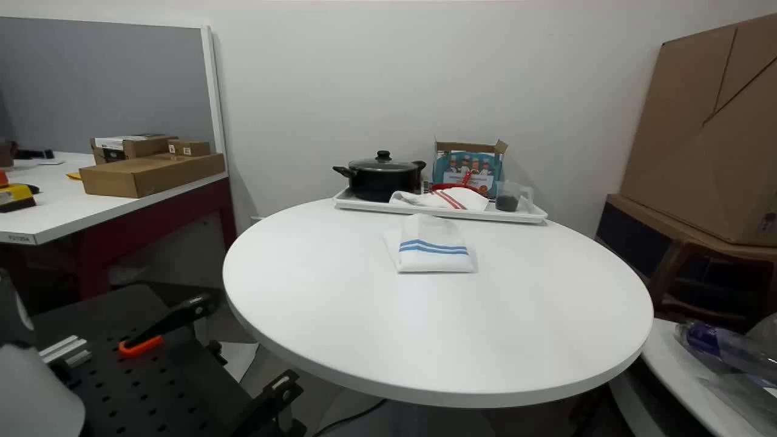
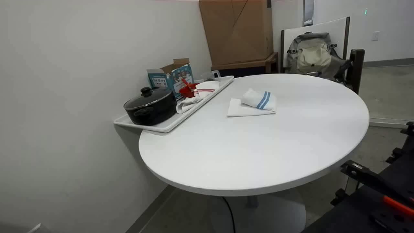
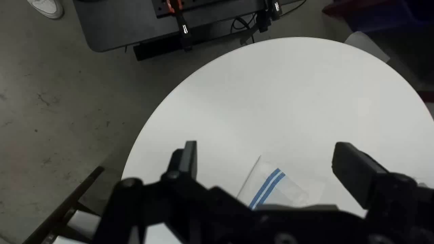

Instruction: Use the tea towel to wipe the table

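Wide-spread tool (image 3: 266,149) above the table (image 3: 298,95)

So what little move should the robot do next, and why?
I'd probably lower the gripper toward the tea towel, because the wrist view shows the gripper open and holding nothing, while the towel lies folded on the table.

Your bench (image 1: 437,331) showed a smooth, satin finish; the tea towel (image 1: 433,244) was cloth, the pot lid (image 1: 383,164) glassy, the large box (image 1: 704,145) matt cardboard.
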Action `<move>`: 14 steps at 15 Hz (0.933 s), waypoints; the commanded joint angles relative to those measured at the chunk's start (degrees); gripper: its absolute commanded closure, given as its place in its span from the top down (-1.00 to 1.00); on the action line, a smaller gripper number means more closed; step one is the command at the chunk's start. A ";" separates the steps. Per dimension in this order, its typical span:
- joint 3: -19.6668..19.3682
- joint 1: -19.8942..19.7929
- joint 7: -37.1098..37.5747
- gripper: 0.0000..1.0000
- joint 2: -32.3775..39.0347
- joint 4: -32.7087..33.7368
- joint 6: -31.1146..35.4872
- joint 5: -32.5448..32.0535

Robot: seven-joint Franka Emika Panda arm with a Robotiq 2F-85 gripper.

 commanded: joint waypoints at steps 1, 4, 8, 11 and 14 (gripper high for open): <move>0.55 -0.70 -0.24 1.00 0.14 0.20 -0.17 0.18; 0.55 -0.70 -0.24 1.00 0.14 0.20 -0.16 0.18; 2.47 -1.03 5.51 1.00 2.98 1.13 4.31 -1.24; 3.63 -0.44 7.47 1.00 8.18 3.31 8.14 -1.69; 3.30 0.23 3.73 1.00 15.20 6.70 13.65 0.58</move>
